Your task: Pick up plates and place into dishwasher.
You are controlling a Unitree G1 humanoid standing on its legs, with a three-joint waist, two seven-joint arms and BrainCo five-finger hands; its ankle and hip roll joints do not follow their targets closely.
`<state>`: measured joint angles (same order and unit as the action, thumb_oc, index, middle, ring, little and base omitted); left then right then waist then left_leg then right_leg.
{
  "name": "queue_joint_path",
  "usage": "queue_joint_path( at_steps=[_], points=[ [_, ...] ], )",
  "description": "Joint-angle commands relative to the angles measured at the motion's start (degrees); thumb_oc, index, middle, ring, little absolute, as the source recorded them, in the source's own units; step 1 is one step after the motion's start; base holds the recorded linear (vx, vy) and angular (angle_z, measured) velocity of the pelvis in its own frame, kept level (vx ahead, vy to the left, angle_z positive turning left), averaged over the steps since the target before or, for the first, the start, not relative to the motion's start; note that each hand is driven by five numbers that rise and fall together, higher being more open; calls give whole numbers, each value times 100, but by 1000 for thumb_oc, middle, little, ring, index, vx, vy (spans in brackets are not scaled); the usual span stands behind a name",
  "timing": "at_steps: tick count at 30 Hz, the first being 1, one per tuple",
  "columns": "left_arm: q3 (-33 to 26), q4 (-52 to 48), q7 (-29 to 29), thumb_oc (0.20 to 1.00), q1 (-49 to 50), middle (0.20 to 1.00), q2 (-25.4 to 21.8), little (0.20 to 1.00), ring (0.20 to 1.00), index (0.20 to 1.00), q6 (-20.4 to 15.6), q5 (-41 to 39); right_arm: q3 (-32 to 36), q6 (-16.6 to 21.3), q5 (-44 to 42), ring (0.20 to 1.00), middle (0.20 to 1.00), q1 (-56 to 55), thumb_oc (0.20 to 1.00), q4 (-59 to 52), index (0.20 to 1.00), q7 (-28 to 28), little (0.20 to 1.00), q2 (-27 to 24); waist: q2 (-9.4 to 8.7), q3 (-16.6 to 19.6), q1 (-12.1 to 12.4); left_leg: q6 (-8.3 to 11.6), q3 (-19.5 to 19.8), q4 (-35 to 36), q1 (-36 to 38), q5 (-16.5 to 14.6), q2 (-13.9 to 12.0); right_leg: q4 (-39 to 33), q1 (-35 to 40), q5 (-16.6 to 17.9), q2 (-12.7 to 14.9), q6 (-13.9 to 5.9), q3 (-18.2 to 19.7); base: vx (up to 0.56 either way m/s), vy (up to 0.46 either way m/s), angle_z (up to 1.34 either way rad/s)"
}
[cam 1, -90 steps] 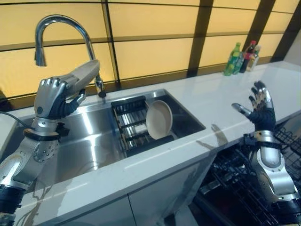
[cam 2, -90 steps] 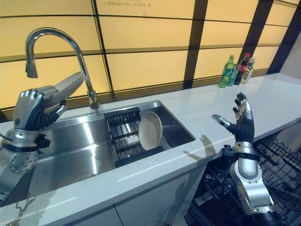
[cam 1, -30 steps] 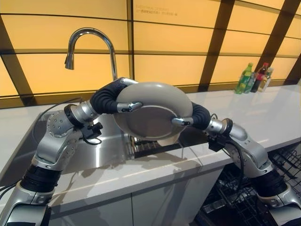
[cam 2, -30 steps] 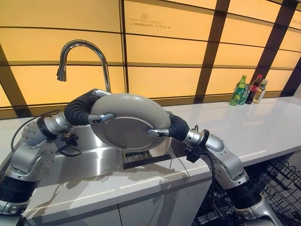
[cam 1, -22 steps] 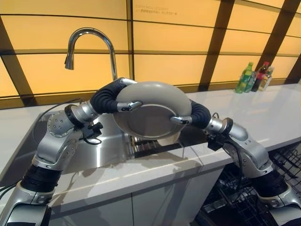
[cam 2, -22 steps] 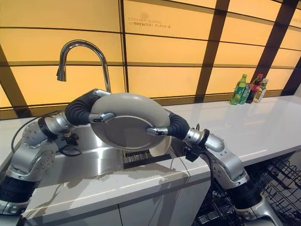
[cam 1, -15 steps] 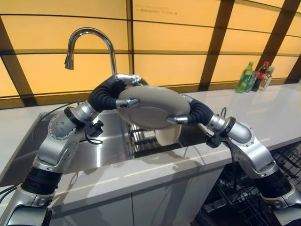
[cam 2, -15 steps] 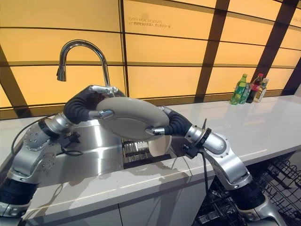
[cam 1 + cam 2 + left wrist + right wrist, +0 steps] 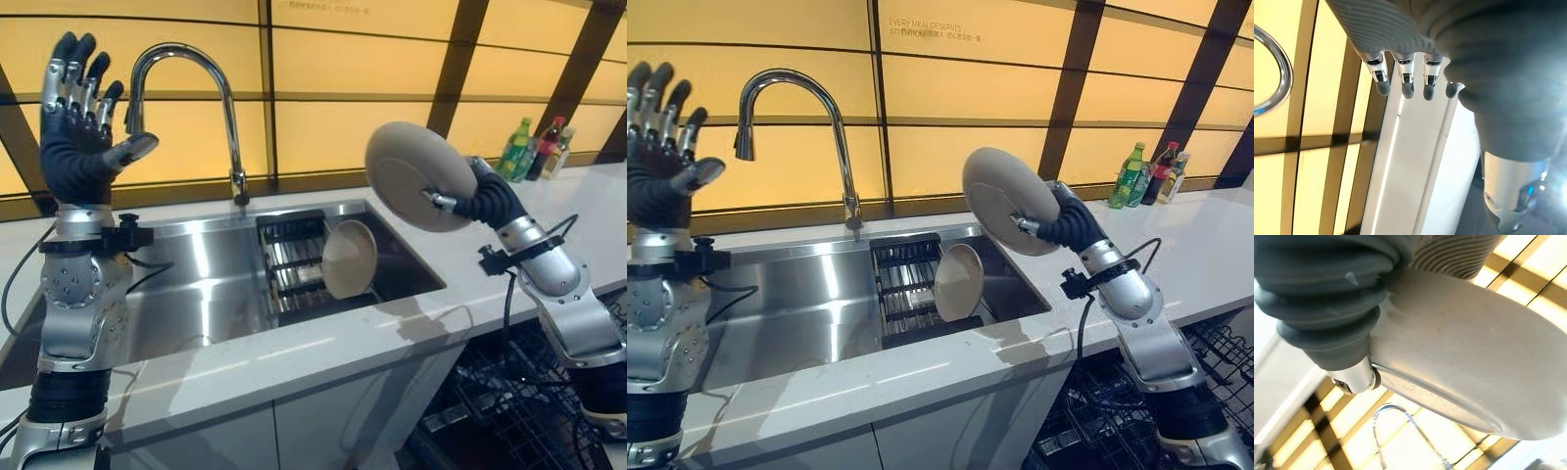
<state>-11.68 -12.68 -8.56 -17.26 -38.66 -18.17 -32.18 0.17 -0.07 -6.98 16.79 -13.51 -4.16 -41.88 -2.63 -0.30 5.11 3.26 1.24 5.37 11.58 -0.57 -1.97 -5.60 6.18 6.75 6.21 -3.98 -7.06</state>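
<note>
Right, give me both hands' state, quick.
Left hand: open, raised, holding nothing.
Right hand: shut on a plate, held up over the sink.

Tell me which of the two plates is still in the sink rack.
The smaller plate, standing on edge in the rack; the larger plate is held up by the right hand.

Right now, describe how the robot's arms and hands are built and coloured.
Both arms are silver-grey metal with rounded joint housings. The left hand and right hand wear dark ribbed covers over palm and thumb base; the fingers are silver with dark tips.
</note>
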Motion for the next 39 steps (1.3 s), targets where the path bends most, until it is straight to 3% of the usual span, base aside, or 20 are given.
queue_joint_path(
  at_steps=[1,14,20,24,28,35,39],
  points=[
    [-101,111,-169,1000,70,1000,-145,1000,1000,1000,-314,135,684,473,173,200,200,64,200,7,200,674,200,-372,185,192,-154,-137,-188,-57,-219,-280,50,62,176,-608,211,-253,-5,6,32,-9],
    [-565,295,-174,1000,813,1000,-86,1000,1000,1000,-288,189,1507,293,494,200,200,-1088,200,616,200,1918,200,-171,166,63,-513,-290,-383,-51,-105,-412,170,82,114,-528,271,-370,475,21,33,-19],
    [-664,539,-219,1000,909,1000,-225,1000,1000,1000,-181,60,1469,10,630,200,200,-1259,200,1155,200,2239,200,17,161,-197,-628,-470,-408,-219,-96,-440,285,885,-250,-622,318,-397,546,39,-13,-18],
    [-777,663,-220,1000,993,1000,-316,1000,1000,1000,-144,-31,1419,-53,481,200,200,-1276,200,1541,200,2349,200,87,99,-339,-628,-472,-371,-286,-115,-463,359,456,-317,-287,316,-473,668,90,-165,-19],
    [-733,994,-188,1000,785,1000,-489,1000,1000,1000,-150,-126,1380,-57,313,200,200,-1150,200,2083,200,2560,200,15,99,-502,-703,-458,-486,-476,-107,-685,321,155,-538,46,336,-586,783,110,-215,-9],
    [-898,1131,-49,1000,907,1000,-527,1000,1000,1000,-42,-175,1421,-294,31,200,200,-1218,200,2656,200,2456,200,-133,94,-660,-672,-373,-679,-1106,-380,-860,124,377,-581,-132,262,-457,566,152,-255,-10],
    [-882,1143,-30,1000,906,1000,-526,1000,1000,1000,105,-175,1298,-423,-184,200,200,-1270,200,2923,200,1854,200,-185,125,-705,-706,-253,-691,-1178,-441,-803,-29,456,-551,-264,172,-363,527,138,-181,-5]
  ],
)
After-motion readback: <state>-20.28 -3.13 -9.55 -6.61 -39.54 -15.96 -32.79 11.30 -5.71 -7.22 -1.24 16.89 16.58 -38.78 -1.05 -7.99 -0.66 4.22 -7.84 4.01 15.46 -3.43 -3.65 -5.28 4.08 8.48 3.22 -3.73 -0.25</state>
